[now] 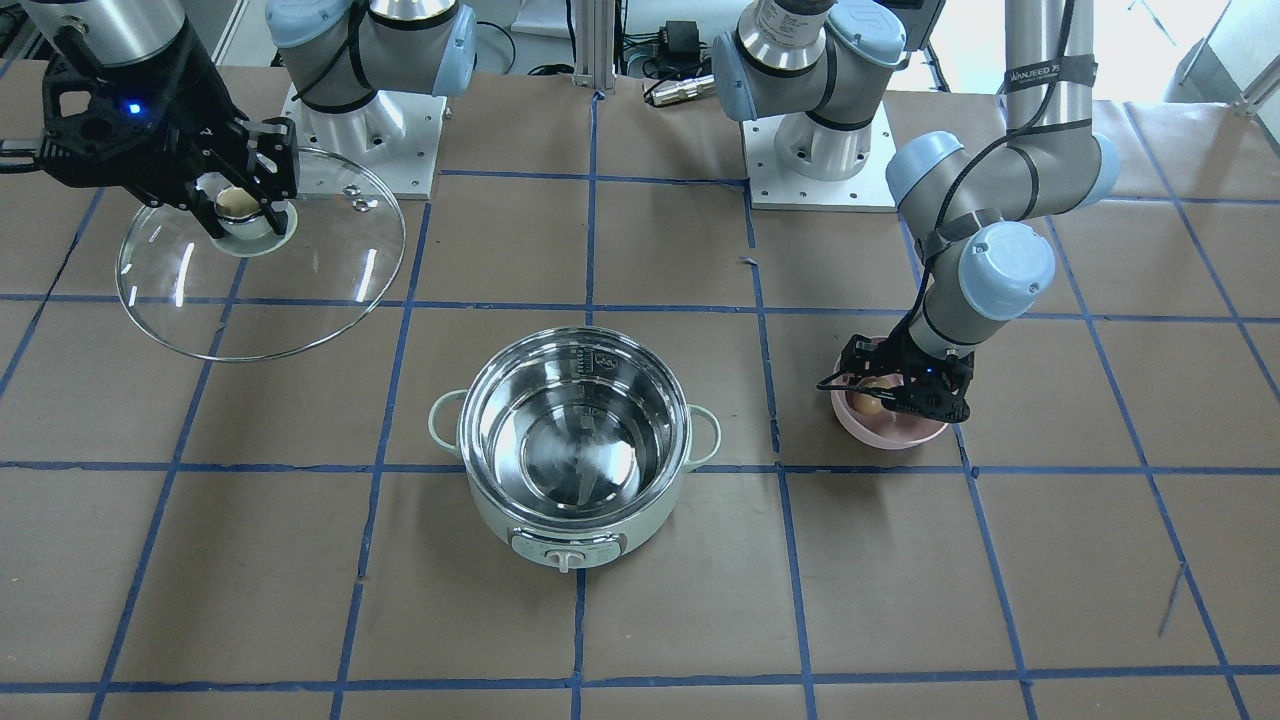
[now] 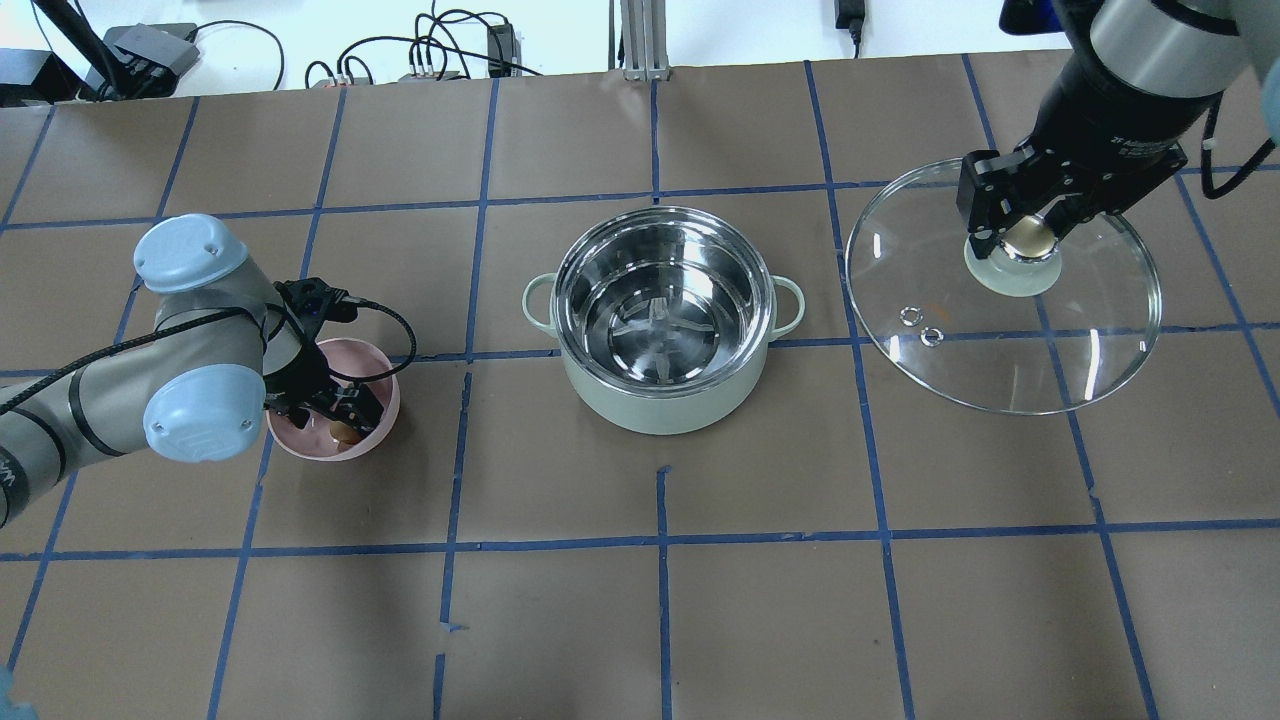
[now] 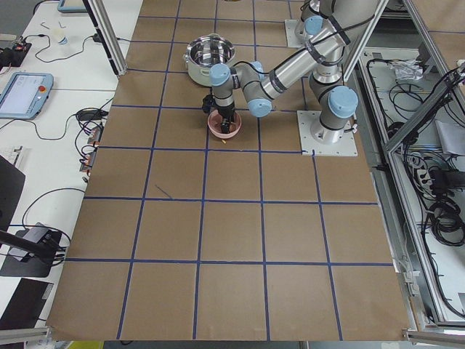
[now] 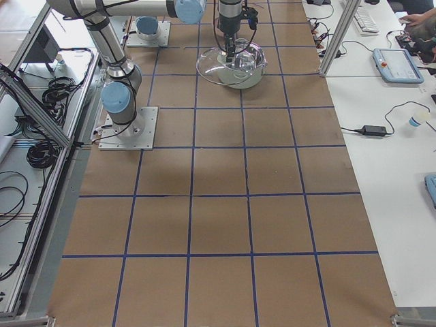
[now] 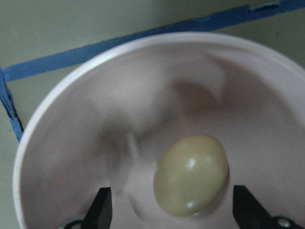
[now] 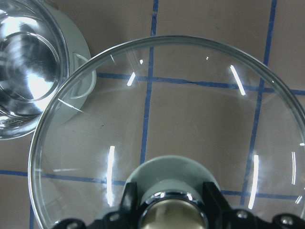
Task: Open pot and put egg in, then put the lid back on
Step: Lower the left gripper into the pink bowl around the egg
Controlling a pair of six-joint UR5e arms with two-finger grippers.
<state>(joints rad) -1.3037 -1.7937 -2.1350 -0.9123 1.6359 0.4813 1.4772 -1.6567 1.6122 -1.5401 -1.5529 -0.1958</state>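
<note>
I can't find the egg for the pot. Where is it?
In the overhead view the egg lies in the pink bowl at the left, between the open fingers of the left gripper.

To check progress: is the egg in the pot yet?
No, the egg lies in the pink bowl, and the pot shows only bare steel inside.

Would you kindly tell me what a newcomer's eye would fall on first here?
The big glass lid, held by its knob in the right gripper beside the pot, draws the eye first. Next comes the open pot at the table's middle, its shiny steel inside empty. The left gripper reaches into a pink bowl, jaws open either side of the egg.
</note>
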